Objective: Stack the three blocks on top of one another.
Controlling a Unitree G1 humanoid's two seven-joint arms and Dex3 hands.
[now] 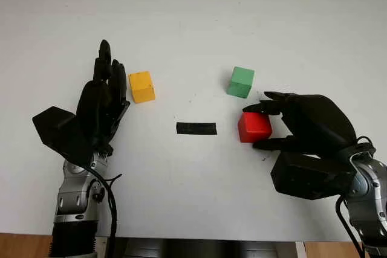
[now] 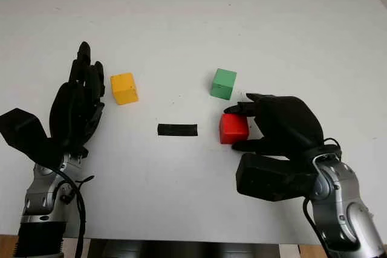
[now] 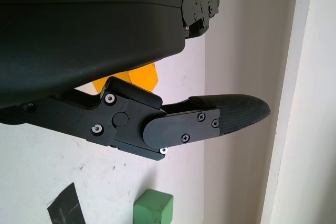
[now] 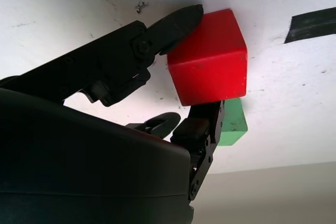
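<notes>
The right hand (image 1: 284, 126) has its fingers (image 4: 178, 22) pinched on the red block (image 1: 254, 127), near the green block (image 1: 240, 81) on the worktop (image 1: 193, 22), so a thin grip could let it twist while lifting; the left hand (image 1: 103, 104) is open beside the yellow block (image 1: 142, 86).

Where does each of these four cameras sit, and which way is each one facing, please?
Left and right eye views: on the head, looking down at the white table; both arms enter from below.
Left wrist view: beside the open left hand, facing the yellow block and green block.
Right wrist view: behind the right hand, fingers closed on the red block.
All share the green block.
</notes>
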